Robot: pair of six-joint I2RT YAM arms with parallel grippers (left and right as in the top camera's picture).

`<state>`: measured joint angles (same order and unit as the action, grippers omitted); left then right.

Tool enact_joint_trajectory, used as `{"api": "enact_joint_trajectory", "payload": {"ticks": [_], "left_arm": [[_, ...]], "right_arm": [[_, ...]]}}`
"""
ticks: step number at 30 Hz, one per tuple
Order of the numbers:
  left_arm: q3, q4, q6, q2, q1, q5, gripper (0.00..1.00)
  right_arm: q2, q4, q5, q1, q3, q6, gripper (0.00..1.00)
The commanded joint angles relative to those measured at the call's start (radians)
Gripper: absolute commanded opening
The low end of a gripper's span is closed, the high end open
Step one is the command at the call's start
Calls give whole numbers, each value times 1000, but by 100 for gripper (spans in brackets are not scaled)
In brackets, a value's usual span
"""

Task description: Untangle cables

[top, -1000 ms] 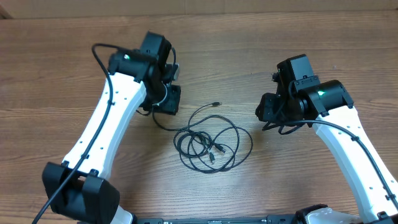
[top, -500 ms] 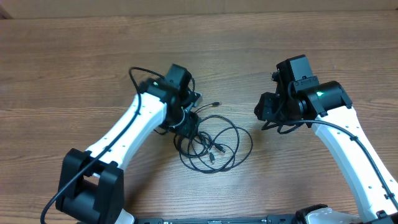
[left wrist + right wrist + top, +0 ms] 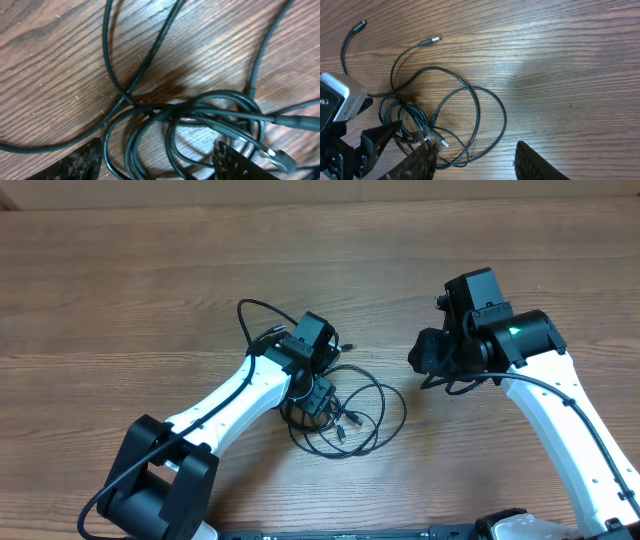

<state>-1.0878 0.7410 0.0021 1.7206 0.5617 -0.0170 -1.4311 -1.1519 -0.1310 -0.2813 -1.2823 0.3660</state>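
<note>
Left gripper [image 3: 318, 394]: lowered onto the left edge of the cables [image 3: 343, 420]; jaws stand wide apart; in the left wrist view the 2 fingertips [image 3: 75, 162] sit at either side of the bundle; several cords lie on the wood between them; nothing is clamped.
Right gripper [image 3: 425, 358]: positioned to the right of the cables and apart from them; jaws partly parted; cable loops show between its fingers [image 3: 422, 162]; it holds nothing.
Cables, location: near the middle of the table [image 3: 120, 270], between the 2 grippers; lying flat on the surface.
Cables, form: thin black cords in loose overlapping loops; the densest tangle is at the left side, just beside the left gripper; 1 larger loop extends to the right.
Plug ends: 1 silvery-tipped plug [image 3: 431, 40] lies free above the loops, on a cord that curves out of the tangle; 1 darker plug [image 3: 360, 24] lies further left; small plugs also rest inside the loops.
Crossing: in the left wrist view 2 cords meet at 1 point just above the coil, then diverge.
</note>
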Motion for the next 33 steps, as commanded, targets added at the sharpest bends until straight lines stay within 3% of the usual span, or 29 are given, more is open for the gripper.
{"api": "enact_joint_trajectory", "payload": {"ticks": [1, 11, 22, 25, 28, 30, 33], "left_arm": [[23, -6, -6, 21, 4, 27, 72], [23, -18, 14, 106, 26, 31, 74], [23, -16, -6, 179, 27, 159, 73], [23, -6, -17, 179, 27, 158, 55], [12, 9, -72, 179, 27, 158, 23], [0, 15, -97, 178, 27, 158, 11], [-29, 32, -108, 177, 27, 159, 4]], "right_arm": [[11, 5, -5, 2, 7, 8, 48], [11, 10, -4, 2, 7, 8, 48], [11, 10, -4, 2, 7, 8, 48], [11, 11, -4, 2, 7, 8, 48], [11, 11, -4, 2, 7, 8, 48], [11, 14, -4, 2, 7, 8, 48], [11, 16, -5, 2, 7, 8, 48]]}}
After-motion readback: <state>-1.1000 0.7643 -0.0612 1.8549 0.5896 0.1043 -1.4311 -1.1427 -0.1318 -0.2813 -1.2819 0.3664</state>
